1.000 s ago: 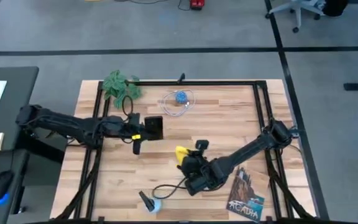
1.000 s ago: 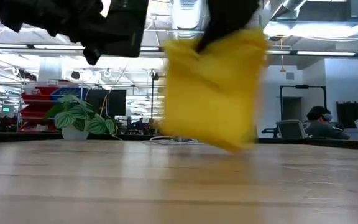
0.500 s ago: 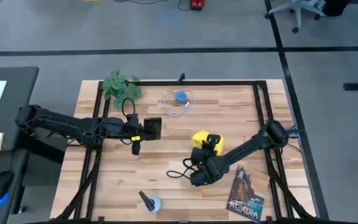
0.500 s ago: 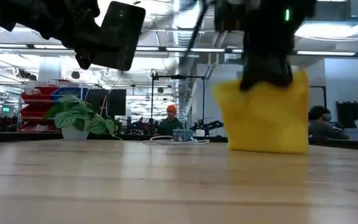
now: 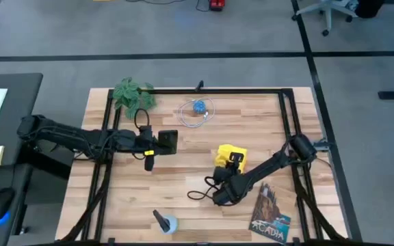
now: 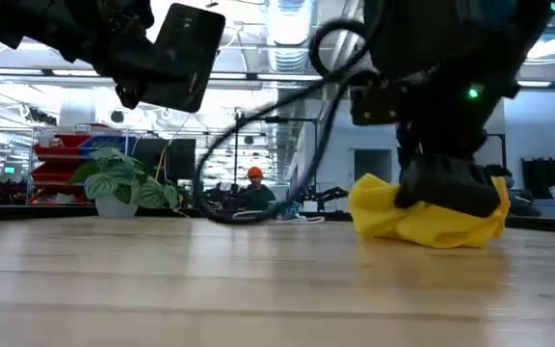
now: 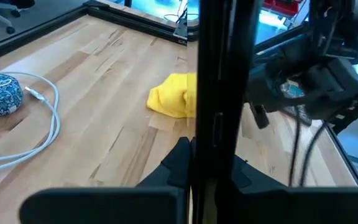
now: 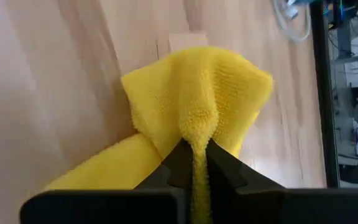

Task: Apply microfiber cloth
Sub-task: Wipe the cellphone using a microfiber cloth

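A: Where is the microfiber cloth (image 5: 228, 154) right now?

B: On the wooden table (image 5: 252, 116), right of centre in the high view. It sits bunched in a yellow heap, and the low view shows its underside resting on the boards.

A: And who has it?

B: The right gripper (image 8: 193, 163). In the right wrist view its 2 dark fingers are pinched tight on a raised ridge of the fabric, with the rest of the cloth spreading out past them onto the wood.

A: What about the other arm?

B: The left gripper (image 5: 157, 142) is up off the table, well apart from the cloth, clamped on a black smartphone (image 6: 182, 56). The low view shows the phone held high and tilted. In the left wrist view it appears edge-on as a dark vertical bar between the fingers.

A: So how far along is this?

B: I'd judge it roughly midway. The cloth is gripped but still on the table, the phone is presented in the air, but cloth and phone are nowhere near touching. If the phone is what gets wiped, and I can't be sure of that from these views, the cloth has to be lifted and carried across to it, then rubbed over its face.

A: Anything else on the table?

B: A green leafy plant (image 5: 133, 93) at the far left corner, a blue patterned object with a white cable (image 5: 198, 108) near the far edge, and a book (image 5: 271, 214) at the near right.
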Action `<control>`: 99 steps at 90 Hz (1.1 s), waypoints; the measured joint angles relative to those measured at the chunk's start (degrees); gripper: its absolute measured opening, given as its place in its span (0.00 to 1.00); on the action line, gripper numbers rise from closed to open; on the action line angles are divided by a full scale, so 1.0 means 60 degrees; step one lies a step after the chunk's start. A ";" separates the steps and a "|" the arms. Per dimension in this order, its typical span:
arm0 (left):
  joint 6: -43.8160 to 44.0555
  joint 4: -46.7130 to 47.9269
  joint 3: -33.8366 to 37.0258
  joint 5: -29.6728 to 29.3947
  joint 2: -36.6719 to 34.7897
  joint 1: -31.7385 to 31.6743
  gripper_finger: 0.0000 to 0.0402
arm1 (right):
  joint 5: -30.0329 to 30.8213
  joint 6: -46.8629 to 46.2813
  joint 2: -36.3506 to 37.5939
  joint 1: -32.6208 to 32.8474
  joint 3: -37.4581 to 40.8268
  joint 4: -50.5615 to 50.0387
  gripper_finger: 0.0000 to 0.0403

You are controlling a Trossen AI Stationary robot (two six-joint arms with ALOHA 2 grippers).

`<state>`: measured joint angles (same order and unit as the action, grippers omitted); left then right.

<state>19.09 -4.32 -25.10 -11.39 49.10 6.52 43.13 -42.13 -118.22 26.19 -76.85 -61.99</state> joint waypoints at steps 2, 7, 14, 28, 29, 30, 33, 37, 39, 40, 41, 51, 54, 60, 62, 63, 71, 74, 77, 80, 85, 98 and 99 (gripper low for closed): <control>0.0000 0.0003 0.0000 0.0003 0.0000 0.0000 0.03 | 0.0000 -0.0003 0.0049 -0.0014 0.0057 0.0036 0.03; 0.0002 0.0066 0.0000 0.0003 0.0000 0.0000 0.03 | -0.0004 -0.0085 0.0190 -0.0064 0.0183 0.0112 0.03; 0.0011 0.0179 0.0000 0.0003 0.0000 0.0007 0.03 | -0.0004 -0.0142 0.0386 -0.0131 0.0358 0.0226 0.03; 0.0029 0.0194 0.0000 0.0028 0.0000 0.0007 0.03 | 0.0002 -0.0140 0.0657 -0.0284 0.0577 0.0174 0.03; 0.0031 0.0195 0.0000 0.0028 0.0000 0.0007 0.03 | 0.0003 -0.0141 0.0672 -0.0294 0.0580 0.0185 0.03; 0.0033 0.0197 0.0000 0.0028 0.0000 0.0007 0.03 | 0.0006 -0.0141 0.0686 -0.0307 0.0581 0.0198 0.03; 0.0037 0.0200 0.0004 0.0028 0.0000 0.0007 0.03 | 0.0022 -0.0140 0.0725 -0.0344 0.0581 0.0252 0.03; 0.0058 0.0180 0.0004 0.0055 0.0000 0.0007 0.03 | 0.0028 -0.0129 0.0785 -0.0403 0.0585 0.0301 0.03; 0.0080 0.0157 0.0004 0.0105 0.0000 0.0007 0.03 | 0.0029 -0.0106 0.0825 -0.0428 0.0591 0.0342 0.03; 0.0084 0.0143 0.0004 0.0130 0.0000 0.0007 0.03 | 0.0029 -0.0081 0.0851 -0.0447 0.0594 0.0381 0.03; 0.0084 0.0130 0.0004 0.0155 0.0000 0.0007 0.03 | 0.0029 -0.0049 0.0879 -0.0465 0.0596 0.0429 0.03; 0.0183 0.0048 0.0004 0.0388 0.0000 0.0134 0.03 | 0.0113 0.0488 0.1299 -0.0523 0.0600 0.1325 0.03; 0.0189 -0.0011 0.0006 0.0423 0.0000 0.0212 0.03 | 0.0191 0.0677 0.1461 -0.0523 0.0600 0.1649 0.03; 0.0189 -0.0218 0.0007 0.0479 0.0000 0.0380 0.03 | 0.0348 0.1065 0.1806 -0.0519 0.0600 0.2291 0.03; 0.0189 -0.0315 0.0007 0.0498 0.0000 0.0452 0.03 | 0.0396 0.1163 0.1933 -0.0519 0.0600 0.2508 0.03; 0.0189 -0.0375 0.0007 0.0501 0.0000 0.0487 0.03 | 0.0430 0.1237 0.1987 -0.0519 0.0600 0.2620 0.03; 0.0186 -0.0797 0.0007 0.0570 0.0000 0.0748 0.03 | 0.0838 0.1592 0.2486 -0.0472 0.0596 0.3435 0.02; 0.0186 -0.0942 0.0007 0.0576 0.0000 0.0838 0.03 | 0.1072 0.1762 0.2650 -0.0438 0.0596 0.3851 0.02; 0.0186 -0.1087 0.0007 0.0576 0.0000 0.0928 0.03 | 0.1293 0.1998 0.2811 -0.0398 0.0596 0.4338 0.02; 0.0186 -0.1216 0.0007 0.0575 0.0000 0.1010 0.03 | 0.1516 0.2338 0.2955 -0.0341 0.0596 0.4923 0.01; 0.0185 -0.1410 0.0007 0.0571 0.0000 0.1100 0.03 | 0.1790 0.3158 0.3145 -0.0245 0.0596 0.6207 0.01; 0.0182 -0.1846 0.0007 0.0479 0.0091 0.1169 0.03 | 0.1868 0.6474 0.3234 0.0057 0.0585 1.0483 0.01; 0.0182 -0.1874 0.0007 0.0465 0.0110 0.1169 0.03 | 0.1864 0.6767 0.3227 0.0085 0.0585 1.0808 0.01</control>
<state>20.18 -15.56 -25.06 -8.61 49.76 13.54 54.32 -1.53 -98.85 26.70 -73.34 2.85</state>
